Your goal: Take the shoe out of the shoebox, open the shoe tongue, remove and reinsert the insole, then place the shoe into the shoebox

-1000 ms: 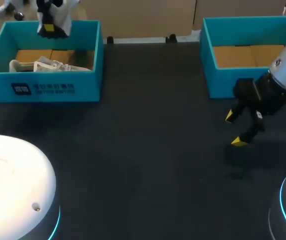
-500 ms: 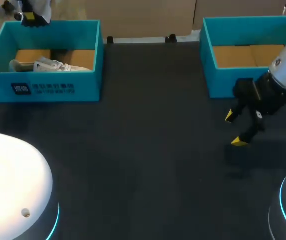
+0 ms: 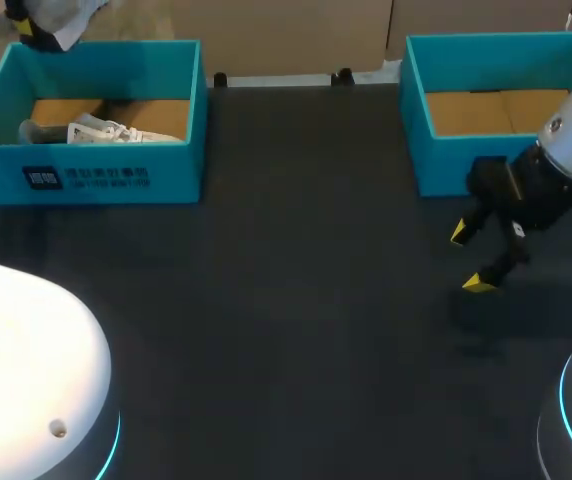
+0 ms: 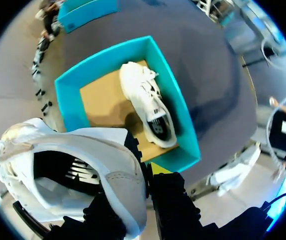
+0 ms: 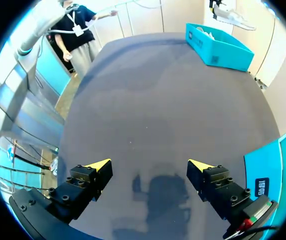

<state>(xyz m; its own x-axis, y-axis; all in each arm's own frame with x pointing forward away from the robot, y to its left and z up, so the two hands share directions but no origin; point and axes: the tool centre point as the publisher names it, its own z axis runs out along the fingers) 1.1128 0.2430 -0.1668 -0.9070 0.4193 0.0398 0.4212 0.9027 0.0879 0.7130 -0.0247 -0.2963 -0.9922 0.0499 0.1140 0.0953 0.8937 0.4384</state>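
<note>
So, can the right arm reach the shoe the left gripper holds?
Probably not yet. The right gripper is open beside the right shoebox; the held shoe is in the left gripper, above the left shoebox's far corner. Nothing blocks the table between, but that looks too far.

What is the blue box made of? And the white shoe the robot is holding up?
The shoebox looks like cardboard: matte teal walls, plain brown floor, stiff folded corners. The held shoe seems to be smooth white leather or a fake kind, I can't tell which, with a dark, fabric-like lining.
</note>
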